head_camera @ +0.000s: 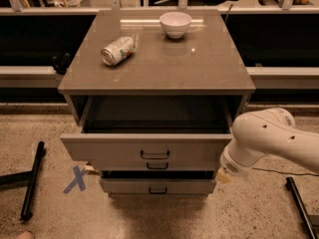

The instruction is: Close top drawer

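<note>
The top drawer (114, 151) of the grey-beige cabinet is pulled out partway, and its deep box is empty. Its flat front panel has a small dark loop handle (155, 155) at the centre. My white arm (271, 141) comes in from the right. Its gripper end (224, 176) sits low against the right end of the drawer's front panel, mostly hidden behind the arm's wrist.
A tipped can (118, 50) and a white bowl (175, 24) sit on the cabinet top (199, 68). Two lower drawers (157, 185) stand slightly out below. Black bars lie on the floor at left (32, 180) and right (299, 203). A blue tape cross (76, 179) marks the floor.
</note>
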